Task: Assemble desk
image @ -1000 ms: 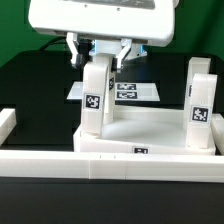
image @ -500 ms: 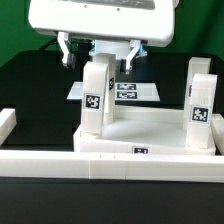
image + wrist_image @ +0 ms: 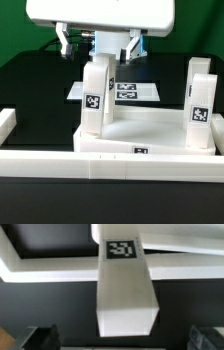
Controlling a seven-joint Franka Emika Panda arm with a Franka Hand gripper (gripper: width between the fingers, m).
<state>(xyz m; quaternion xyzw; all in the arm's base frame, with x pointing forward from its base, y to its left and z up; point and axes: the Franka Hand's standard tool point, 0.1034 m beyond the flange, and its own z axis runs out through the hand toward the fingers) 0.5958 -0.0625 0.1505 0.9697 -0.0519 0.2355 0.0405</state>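
Note:
The white desk top (image 3: 150,133) lies on the black table behind the border rail. Four square white legs with tags stand upright in it, two legs (image 3: 96,98) at the exterior view's left and two legs (image 3: 200,102) at its right. My gripper (image 3: 98,45) hangs open just above one of the left legs, a finger on each side of the leg's top end and clear of it. In the wrist view that leg (image 3: 125,291) runs down to the desk top (image 3: 60,270), and the gripper (image 3: 124,339) shows dark fingertips (image 3: 40,337) well apart from it.
A long low white border rail (image 3: 60,164) runs along the front, with a side rail running back at the exterior view's left. The marker board (image 3: 128,91) lies flat on the table behind the desk top.
The jaws have spread wide and let go of one of the left legs. The gripper has risen slightly above the leg's top. The leg stays upright in the desk top.

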